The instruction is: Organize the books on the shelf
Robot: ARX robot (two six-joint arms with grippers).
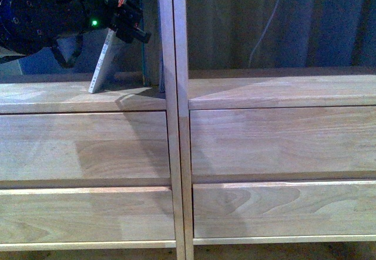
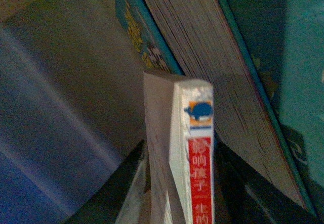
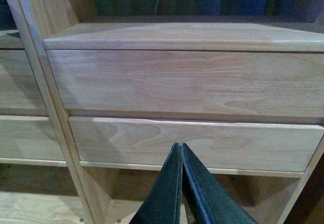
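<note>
The thin paperback (image 1: 104,57) is being held tilted on the left column's open board of the light wood shelf (image 1: 176,142), its lower corner touching the board, its top leaning toward the divider. Its white spine (image 2: 200,158) is showing a red block with Chinese characters. The thicker teal book (image 2: 223,72) is standing just beside it, against the divider.
</note>
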